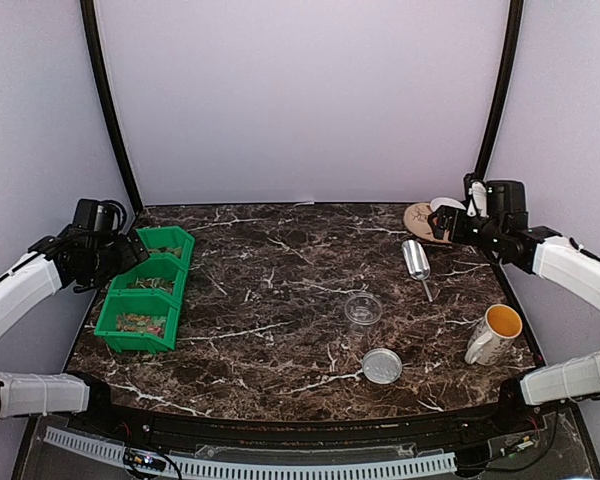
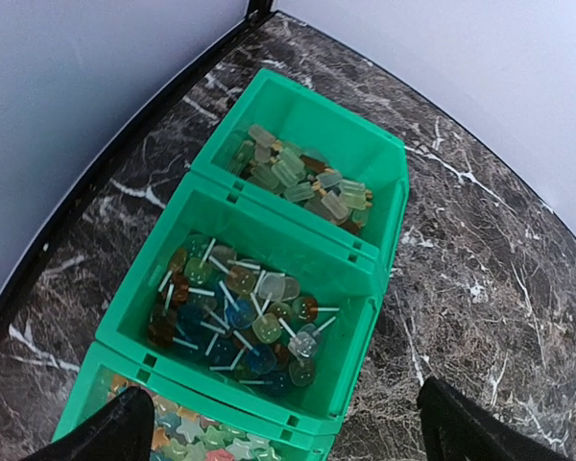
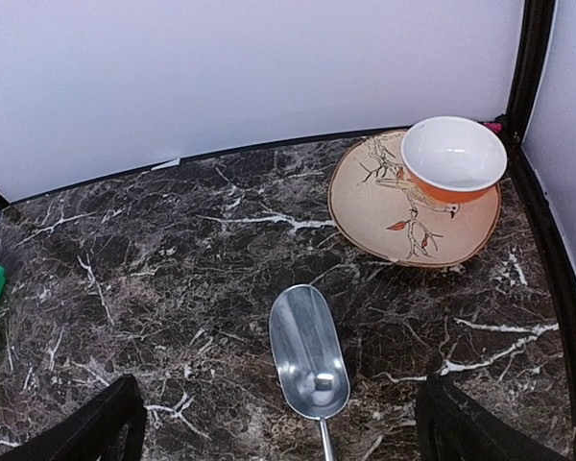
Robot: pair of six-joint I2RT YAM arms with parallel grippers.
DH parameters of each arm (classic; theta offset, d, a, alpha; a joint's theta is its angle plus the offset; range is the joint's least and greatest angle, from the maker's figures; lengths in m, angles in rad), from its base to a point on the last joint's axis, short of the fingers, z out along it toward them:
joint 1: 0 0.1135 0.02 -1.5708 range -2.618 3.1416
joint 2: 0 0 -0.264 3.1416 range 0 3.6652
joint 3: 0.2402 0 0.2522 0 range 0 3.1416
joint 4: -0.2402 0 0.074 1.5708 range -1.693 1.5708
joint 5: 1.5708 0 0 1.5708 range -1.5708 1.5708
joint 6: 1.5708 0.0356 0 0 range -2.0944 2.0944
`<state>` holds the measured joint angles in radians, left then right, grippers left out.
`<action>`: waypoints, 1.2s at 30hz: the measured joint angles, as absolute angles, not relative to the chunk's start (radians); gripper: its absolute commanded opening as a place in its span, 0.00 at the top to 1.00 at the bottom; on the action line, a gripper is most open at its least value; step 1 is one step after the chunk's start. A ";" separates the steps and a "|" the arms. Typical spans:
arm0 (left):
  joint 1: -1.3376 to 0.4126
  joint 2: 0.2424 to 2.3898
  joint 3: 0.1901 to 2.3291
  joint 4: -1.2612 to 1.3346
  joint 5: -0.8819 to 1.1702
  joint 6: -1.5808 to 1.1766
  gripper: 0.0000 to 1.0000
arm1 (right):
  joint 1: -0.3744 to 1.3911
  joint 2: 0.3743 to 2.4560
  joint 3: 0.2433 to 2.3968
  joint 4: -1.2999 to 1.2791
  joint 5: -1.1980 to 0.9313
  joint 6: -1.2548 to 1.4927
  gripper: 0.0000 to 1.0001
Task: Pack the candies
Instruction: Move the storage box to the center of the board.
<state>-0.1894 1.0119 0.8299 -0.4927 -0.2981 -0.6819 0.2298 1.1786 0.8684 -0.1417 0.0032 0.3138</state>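
Observation:
Candies fill three green bins (image 1: pixel 165 243) in a row at the table's left. In the left wrist view, pale green and yellow wrapped candies (image 2: pixel 298 178) lie in the far bin. Lollipops (image 2: pixel 240 312) fill the middle bin, and star-shaped mixed-colour candies (image 2: pixel 197 444) fill the near one. My left gripper (image 1: pixel 130 250) (image 2: pixel 286 427) hovers open over the bins, holding nothing. My right gripper (image 1: pixel 450 222) (image 3: pixel 278 423) hangs open and empty above a metal scoop (image 3: pixel 309 353) at the back right.
A clear round jar (image 1: pixel 362 309) stands mid-table with its grey lid (image 1: pixel 382 365) lying in front of it. A white mug (image 1: pixel 495 334) with a yellow inside stands front right. A beige plate (image 3: pixel 374 211) carries an orange bowl (image 3: pixel 453 158) in the back right corner.

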 measured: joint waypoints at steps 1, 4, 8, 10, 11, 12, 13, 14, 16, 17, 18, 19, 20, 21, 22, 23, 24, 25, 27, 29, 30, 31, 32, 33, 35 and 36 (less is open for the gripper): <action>-0.188 1.021 0.830 -0.504 -0.302 -0.715 0.02 | 0.230 1.179 0.860 -0.135 -0.002 0.313 0.02; -0.188 1.045 0.830 -0.527 -0.308 -0.799 0.04 | 0.237 1.179 0.825 -0.103 -0.016 0.312 0.02; -0.188 1.064 0.822 -0.529 -0.307 -0.893 0.07 | 0.256 1.179 0.793 -0.073 -0.027 0.308 0.00; -0.188 1.071 0.812 -0.528 -0.301 -0.937 0.09 | 0.268 1.179 0.781 -0.053 -0.030 0.304 0.01; -0.188 1.075 0.807 -0.527 -0.296 -0.958 0.11 | 0.275 1.179 0.775 -0.043 -0.031 0.301 0.02; -0.188 1.079 0.800 -0.526 -0.291 -0.977 0.12 | 0.284 1.178 0.767 -0.031 -0.031 0.299 0.02; -0.188 1.084 0.790 -0.525 -0.286 -0.994 0.13 | 0.294 1.178 0.759 -0.021 -0.030 0.296 0.02; -0.188 1.088 0.781 -0.525 -0.281 -1.010 0.14 | 0.302 1.178 0.753 -0.017 -0.030 0.292 0.02; -0.188 1.097 0.757 -0.525 -0.270 -1.038 0.15 | 0.324 1.179 0.741 -0.013 -0.027 0.286 0.03; -0.188 1.102 0.745 -0.525 -0.267 -1.049 0.16 | 0.335 1.180 0.738 -0.009 -0.026 0.284 0.03; -0.188 1.107 0.737 -0.525 -0.265 -1.058 0.17 | 0.341 1.183 0.737 -0.007 -0.026 0.282 0.03; -0.188 1.113 0.729 -0.523 -0.265 -1.065 0.17 | 0.349 1.187 0.737 -0.001 -0.026 0.280 0.03; -0.188 1.122 0.722 -0.522 -0.265 -1.072 0.18 | 0.357 1.192 0.737 0.005 -0.026 0.278 0.04; -0.188 1.129 0.719 -0.521 -0.266 -1.078 0.19 | 0.362 1.195 0.737 0.008 -0.026 0.274 0.04; -0.188 1.141 0.716 -0.520 -0.266 -1.083 0.22 | 0.368 1.200 0.737 0.010 -0.026 0.271 0.04; -0.188 1.151 0.715 -0.517 -0.267 -1.087 0.23 | 0.373 1.204 0.737 0.012 -0.026 0.268 0.04; -0.187 1.163 0.715 -0.514 -0.269 -1.090 0.24 | 0.379 1.209 0.737 0.013 -0.025 0.266 0.05; -0.188 1.174 0.715 -0.510 -0.271 -1.093 0.25 | 0.384 1.213 0.737 0.012 -0.025 0.263 0.05; -0.188 1.201 0.715 -0.500 -0.273 -1.096 0.28 | 0.395 1.218 0.737 0.012 -0.024 0.261 0.05; -0.188 1.230 0.715 -0.476 -0.277 -1.100 0.30 | 0.405 1.221 0.737 0.011 -0.023 0.258 0.05; -0.188 1.235 0.715 -0.472 -0.278 -1.101 0.33 | 0.408 1.221 0.737 0.011 -0.023 0.257 0.05; -0.188 1.245 0.715 -0.461 -0.278 -1.102 0.35 | 0.412 1.221 0.737 0.011 -0.023 0.255 0.05; -0.188 1.253 0.715 -0.453 -0.278 -1.103 0.38 | 0.413 1.221 0.737 0.010 -0.023 0.253 0.06; -0.187 1.261 0.715 -0.443 -0.278 -1.103 0.40 | 0.416 1.222 0.737 0.010 -0.023 0.251 0.06; -0.188 1.275 0.719 -0.432 -0.280 -1.105 0.47 | 0.419 1.224 0.737 0.010 -0.023 0.247 0.06; -0.187 1.277 0.721 -0.431 -0.284 -1.111 0.49 | 0.421 1.226 0.737 0.010 -0.023 0.245 0.06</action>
